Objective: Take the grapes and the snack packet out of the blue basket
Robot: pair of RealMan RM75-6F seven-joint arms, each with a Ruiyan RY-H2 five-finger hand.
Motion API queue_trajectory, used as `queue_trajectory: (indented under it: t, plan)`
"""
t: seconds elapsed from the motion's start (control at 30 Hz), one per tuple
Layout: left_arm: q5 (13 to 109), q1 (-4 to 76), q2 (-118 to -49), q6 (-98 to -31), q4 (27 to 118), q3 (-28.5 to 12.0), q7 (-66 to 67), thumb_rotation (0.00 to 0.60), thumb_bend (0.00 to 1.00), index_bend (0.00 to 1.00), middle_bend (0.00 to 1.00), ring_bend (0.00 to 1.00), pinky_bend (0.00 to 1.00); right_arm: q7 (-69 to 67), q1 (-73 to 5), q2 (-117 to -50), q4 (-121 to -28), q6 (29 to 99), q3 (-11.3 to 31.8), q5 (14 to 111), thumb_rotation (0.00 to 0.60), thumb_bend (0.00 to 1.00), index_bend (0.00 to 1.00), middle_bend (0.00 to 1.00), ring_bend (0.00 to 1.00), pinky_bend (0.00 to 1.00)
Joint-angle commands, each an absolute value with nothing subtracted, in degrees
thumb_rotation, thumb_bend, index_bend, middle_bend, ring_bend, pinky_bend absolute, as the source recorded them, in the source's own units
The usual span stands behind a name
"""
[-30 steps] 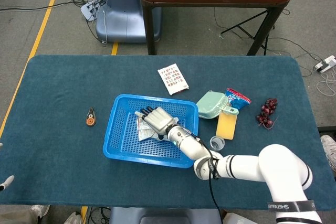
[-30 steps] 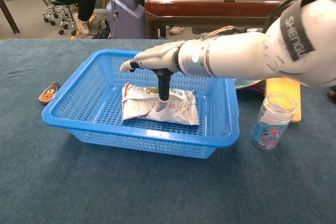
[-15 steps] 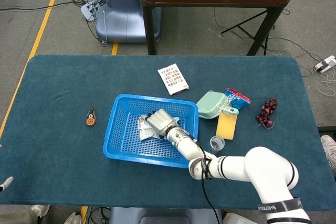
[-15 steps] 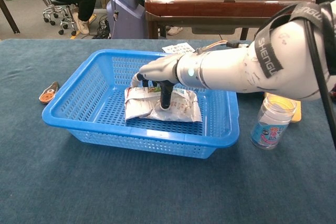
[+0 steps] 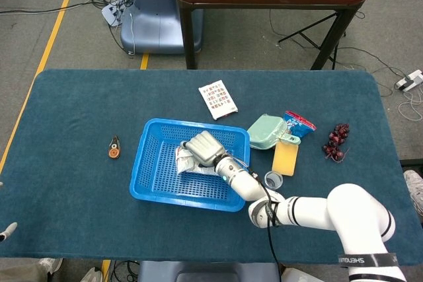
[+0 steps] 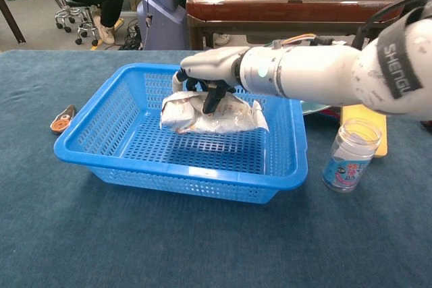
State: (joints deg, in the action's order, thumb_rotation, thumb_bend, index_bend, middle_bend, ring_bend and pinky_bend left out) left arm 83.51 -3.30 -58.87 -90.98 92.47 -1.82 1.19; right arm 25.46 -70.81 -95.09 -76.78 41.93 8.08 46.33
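Head view: right hand [image 5: 204,147] sits inside the blue basket [image 5: 155,186], fingers clenched around the snack packet [image 5: 186,164]. Packet is in the basket's far-right part, mostly covered by the hand; only its left end shows. Basket sits mid-table [image 5: 73,117], a bit toward the near edge. Grapes [image 5: 336,142] are out of the basket, lying on the table near its right edge. Between basket and grapes: a pale green lidded container [image 5: 266,131], a yellow block [image 5: 285,156] just in front of it, a red-blue wrapper [image 5: 299,122] behind, and a small jar [image 5: 273,179] near the basket's near-right corner. A printed card [image 5: 218,100] lies beyond the basket toward the far edge. A small orange-black item [image 5: 114,148] lies left of the basket, well apart. Left hand's fingertips visible at the left edge.

Chest view: right hand [image 6: 210,69] grips the snack packet [image 6: 223,114] from above, fingers [image 6: 210,99] curled into its top. Packet is crumpled and appears lifted off the blue basket [image 6: 202,180] floor, still inside the walls, toward the far-right side. Jar [image 6: 349,155] stands upright on the table right of the basket, just beside its wall. Yellow block [image 6: 363,118] lies behind the jar. Orange-black item [image 6: 63,119] is left of the basket. Grapes not in frame here. Left hand not visible.
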Motion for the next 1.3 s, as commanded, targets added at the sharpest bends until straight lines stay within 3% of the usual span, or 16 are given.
queue_trajectory:
  t: [0.03,0.3,0.53,0.93,1.03,1.2,1.3]
  plan:
    - [83.62,-3.24,-58.78,-91.1,92.55,-1.95,1.25,0.6,0.15,0.21,0.14,0.13,0.11,21.01,-67.82,-89.77,-82.57,44.68,10.16,51.56,0.6,0.61,0.51,0.47,0.53,0.76]
    - [84.57,-2.96,-58.43,-91.44,93.67,-2.02,2.11,0.6,0.15,0.21,0.14,0.13,0.11,17.79,-61.95,-76.35,-93.92,50.38,10.68,59.99,0.6,0.61,0.51,0.47,0.53,0.76]
    - [85.35,-2.74,-58.52,-91.51,94.69,-1.87,2.88,0.6,0.15,0.21,0.14,0.13,0.11,15.93,-55.35,-66.42,-99.42,52.9,6.87,65.17,0.6,0.6,0.51,0.47,0.53,0.76]
    - [86.1,-2.4,-58.46,-91.46,95.93,-1.73,4.13,0.6,0.15,0.21,0.14,0.13,0.11,8.27,-46.68,-64.78,-93.51,52.63,0.92,70.97,0.6,0.52,0.49,0.42,0.51,0.75]
    - [86.18,-2.4,-58.49,-91.41,96.16,-1.62,4.43,0.6,0.15,0.21,0.14,0.13,0.11,6.89,-45.78,-65.57,-91.23,51.64,0.56,71.35,0.6,0.45,0.42,0.38,0.46,0.7]
    - [85.91,-2.39,-58.33,-91.47,96.46,-1.76,4.78,0.6,0.15,0.21,0.14,0.13,0.11,4.38,-44.89,-66.34,-89.31,50.16,0.43,72.61,0.6,0.24,0.13,0.23,0.3,0.56]
    - [85.96,-2.33,-58.23,-91.41,96.66,-1.74,5.0,0.6,0.15,0.21,0.14,0.13,0.11,3.13,-44.32,-66.3,-89.04,50.31,0.7,73.76,0.6,0.15,0.01,0.14,0.22,0.48]
